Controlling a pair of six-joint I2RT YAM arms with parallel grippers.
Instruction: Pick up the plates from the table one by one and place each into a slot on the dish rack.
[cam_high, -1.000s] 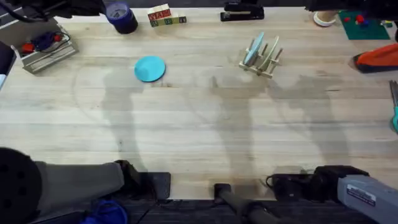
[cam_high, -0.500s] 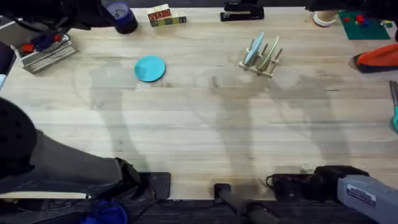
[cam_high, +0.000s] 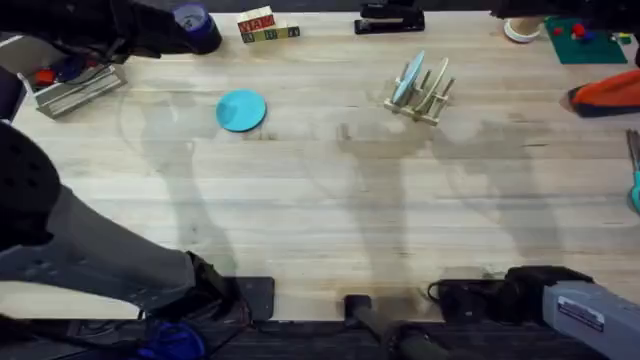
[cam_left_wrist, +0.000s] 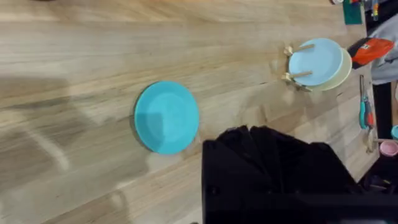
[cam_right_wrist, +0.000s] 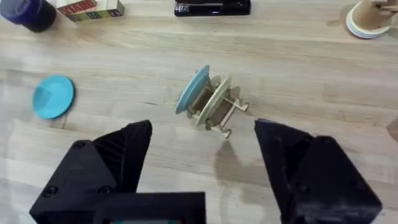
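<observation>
The turquoise plate lies flat on the bench in the upper left of the overhead frame, well apart from the dish rack at upper centre-right, which already holds a pale blue plate and a cream plate upright. The step in hand looks like the reach for the remaining plate. Next, the left claw, which is shut, must descend over the plate's rim, while the right claw hangs released.

Bright even light from above, soft grey arm shadows across the desk, left arm large, dark, blurred at lower left of overhead view.
</observation>
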